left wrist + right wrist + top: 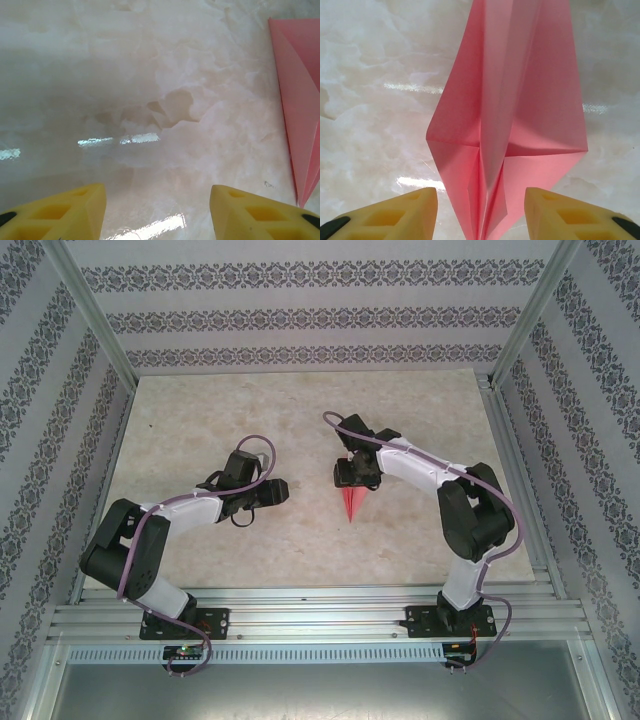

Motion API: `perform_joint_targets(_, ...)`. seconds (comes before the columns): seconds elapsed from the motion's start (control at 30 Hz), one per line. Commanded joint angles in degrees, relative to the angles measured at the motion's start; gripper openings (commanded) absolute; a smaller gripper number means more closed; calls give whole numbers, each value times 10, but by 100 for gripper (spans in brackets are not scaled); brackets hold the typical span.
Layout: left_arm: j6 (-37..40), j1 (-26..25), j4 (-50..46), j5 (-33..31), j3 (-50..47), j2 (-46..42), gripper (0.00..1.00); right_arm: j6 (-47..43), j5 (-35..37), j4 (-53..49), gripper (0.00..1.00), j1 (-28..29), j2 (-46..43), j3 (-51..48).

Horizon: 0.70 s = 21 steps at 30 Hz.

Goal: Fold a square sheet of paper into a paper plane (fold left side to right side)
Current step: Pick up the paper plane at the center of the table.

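The right pincer was seen spread, its two yellow fingers held apart with bare gaps left on either side of the paper between them, so that nothing was pinched. The paper plane, of salmon-pink paper, was laid flat on the pale marbled desk, with its narrow folded end placed between the fingers of that pincer and its body stretched straight ahead of it. A centre crease was shown running away from the pincer, and layered flaps were spread to both sides, the widest part being found just ahead of the fingertips. From above, the right pincer was seen lowered over one end of the paper plane, whose pointed end was left showing from under it on the desk. The left pincer was held well apart from the paper, to the left of the right pincer. In its own wrist view the left pincer was likewise spread, with only bare desk between its fingers, and the paper plane was seen ahead and to the right of it, untouched, its point lying near the right-hand finger
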Motion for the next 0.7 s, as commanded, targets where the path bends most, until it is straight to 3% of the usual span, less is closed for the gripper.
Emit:
perform_joint_targets(0.0, 14, 5, -3, -2, 7, 5, 58, 11, 5, -4, 47, -4, 21, -5)
perform_joint_targets(0.43, 17, 5, -6, -6, 6, 0, 58, 20, -20, 16, 34, -3, 66, -15)
perform_joint_targets(0.67, 20, 5, -14, -10, 7, -9, 58, 20, 2, 2, 24, -3, 87, -12)
